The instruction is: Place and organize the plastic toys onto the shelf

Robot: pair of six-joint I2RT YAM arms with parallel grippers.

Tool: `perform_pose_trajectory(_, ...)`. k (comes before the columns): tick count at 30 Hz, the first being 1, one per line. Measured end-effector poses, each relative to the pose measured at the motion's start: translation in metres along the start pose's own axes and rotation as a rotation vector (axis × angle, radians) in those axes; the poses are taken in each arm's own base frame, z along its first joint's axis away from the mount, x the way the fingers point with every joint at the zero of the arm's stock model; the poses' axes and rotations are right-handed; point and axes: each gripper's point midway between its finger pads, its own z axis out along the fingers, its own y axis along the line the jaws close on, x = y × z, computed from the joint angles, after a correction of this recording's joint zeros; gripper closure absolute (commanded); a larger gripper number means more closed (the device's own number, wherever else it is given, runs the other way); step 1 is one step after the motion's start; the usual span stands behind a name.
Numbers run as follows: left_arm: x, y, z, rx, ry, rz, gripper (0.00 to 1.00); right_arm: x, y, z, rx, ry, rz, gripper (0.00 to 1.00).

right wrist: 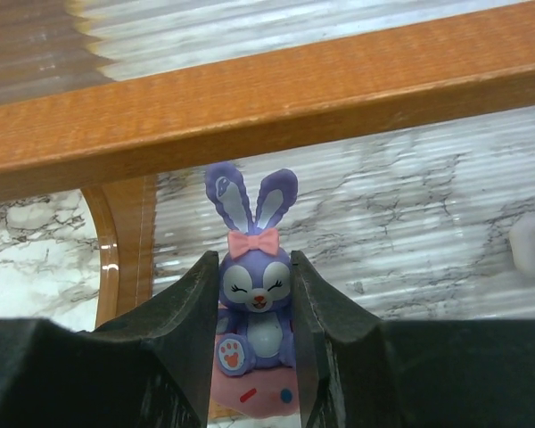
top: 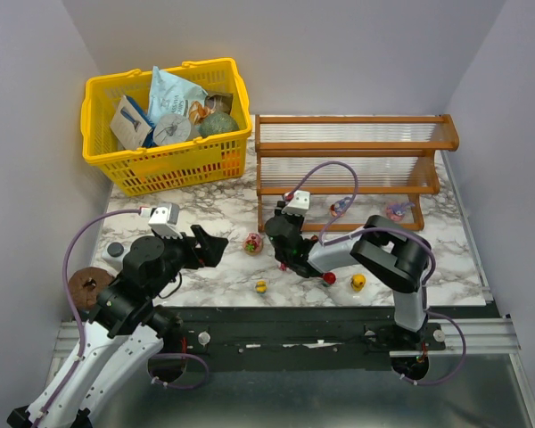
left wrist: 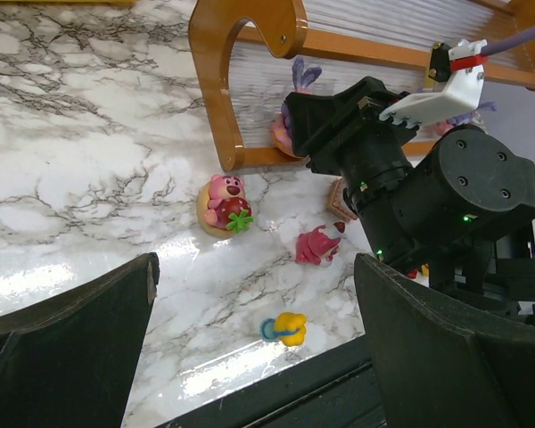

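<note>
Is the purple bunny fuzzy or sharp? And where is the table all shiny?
Right wrist view: the purple bunny is sharp and evenly lit. Left wrist view: white glare shines off the marble table near its front edge. Top view: the light is even and the shadows are soft.

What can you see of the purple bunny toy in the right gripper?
The purple bunny is a glossy plastic figurine: two upright ears, a pink bow, closed smiling eyes, white belly, pink paw pad. It sits upright on a pink rounded base with red and blue marks. The right gripper clamps it, one finger against each side. It faces the wrist camera, close to a wooden rail of the shelf. What its base rests on is hidden.
</note>
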Motion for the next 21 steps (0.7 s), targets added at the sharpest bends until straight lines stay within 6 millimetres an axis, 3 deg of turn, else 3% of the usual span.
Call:
perform_pose_trajectory(14,0.0,-0.001,0.0,0.004,0.003,0.004,0.01,-0.026,-0.005,0.002,-0.024,-0.149,-0.05,0.88)
perform_pose_trajectory(21,0.001,-0.001,0.0,0.006,0.004,0.004,0.01,-0.025,-0.002,-0.002,-0.058,-0.109,-0.026,0.89)
